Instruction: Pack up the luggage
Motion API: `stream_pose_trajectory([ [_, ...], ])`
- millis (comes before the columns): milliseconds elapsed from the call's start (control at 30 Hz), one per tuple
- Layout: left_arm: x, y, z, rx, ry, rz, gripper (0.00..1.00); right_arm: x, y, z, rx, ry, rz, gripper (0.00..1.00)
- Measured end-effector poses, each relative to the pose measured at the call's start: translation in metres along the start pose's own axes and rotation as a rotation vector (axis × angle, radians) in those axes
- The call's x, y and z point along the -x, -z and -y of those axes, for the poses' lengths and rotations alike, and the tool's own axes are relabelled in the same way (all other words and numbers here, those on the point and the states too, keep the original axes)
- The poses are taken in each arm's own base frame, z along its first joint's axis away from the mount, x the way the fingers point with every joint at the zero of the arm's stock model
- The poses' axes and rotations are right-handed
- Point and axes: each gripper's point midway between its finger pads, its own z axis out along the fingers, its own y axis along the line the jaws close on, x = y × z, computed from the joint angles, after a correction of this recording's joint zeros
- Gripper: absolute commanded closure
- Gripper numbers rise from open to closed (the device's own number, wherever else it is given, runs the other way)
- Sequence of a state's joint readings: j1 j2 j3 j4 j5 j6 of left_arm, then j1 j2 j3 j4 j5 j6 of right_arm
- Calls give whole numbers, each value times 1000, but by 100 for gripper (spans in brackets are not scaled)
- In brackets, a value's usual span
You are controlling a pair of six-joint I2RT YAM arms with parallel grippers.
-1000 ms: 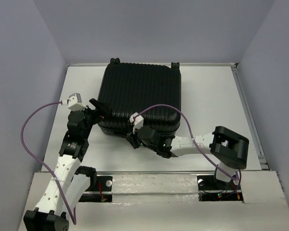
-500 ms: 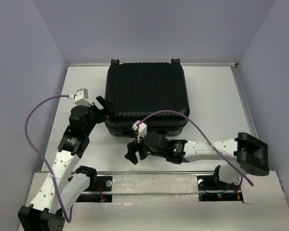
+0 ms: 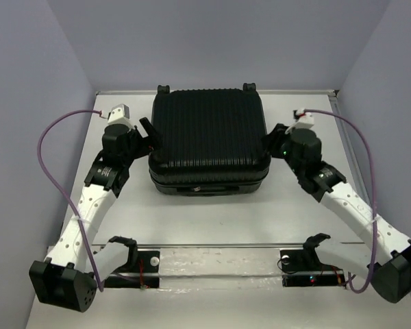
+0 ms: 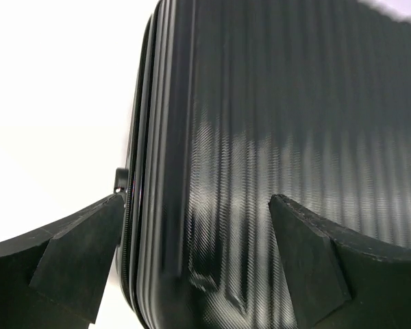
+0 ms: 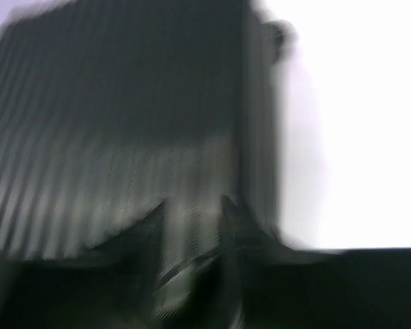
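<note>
The luggage, a black ribbed hard-shell case, lies shut and flat at the middle back of the table. My left gripper is at its left edge. In the left wrist view this gripper stands wide open, one finger beside the zipper seam and the other over the ribbed shell. Over at the case's right edge is my right gripper. The right wrist view is blurred, but there the right gripper shows a narrow gap between its fingers, with the shell behind and nothing held.
Two small caster wheels stick out at the case's far edge, close to the back wall. Purple cables loop out from both wrists. A metal rail runs along the table's near edge.
My right arm has swung from the case's front edge round to its right side, its jaws opening. The case has slid slightly right. My left gripper has stayed at its left edge.
</note>
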State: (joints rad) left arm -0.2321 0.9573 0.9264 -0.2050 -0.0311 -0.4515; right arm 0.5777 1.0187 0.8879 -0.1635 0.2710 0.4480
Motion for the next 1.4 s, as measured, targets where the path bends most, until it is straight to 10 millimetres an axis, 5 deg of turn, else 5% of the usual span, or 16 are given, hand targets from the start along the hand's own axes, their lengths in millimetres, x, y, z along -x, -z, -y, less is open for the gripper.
stream_pose_trajectory([
  [133,-23,-18,-8,8,-5,-102,1,32,-25,73,-172,-77,25,0],
  [233,-33,-22,-6,-19,3,-138,1,23,-50,94,-168,-113,-59,0],
  [300,-37,-22,-3,-42,8,-151,1,6,-69,95,-128,-133,-132,0],
  [700,-41,-9,-12,-85,15,-40,1,15,-133,57,240,-269,-182,2],
  [967,-52,6,-12,-91,-2,-11,1,17,-152,38,364,-316,-241,2],
  [1100,-69,10,5,-152,-3,-41,1,12,-148,-1,469,-249,-276,2],
  [1400,-107,27,72,-320,21,-137,1,55,-218,14,504,-250,-210,1],
])
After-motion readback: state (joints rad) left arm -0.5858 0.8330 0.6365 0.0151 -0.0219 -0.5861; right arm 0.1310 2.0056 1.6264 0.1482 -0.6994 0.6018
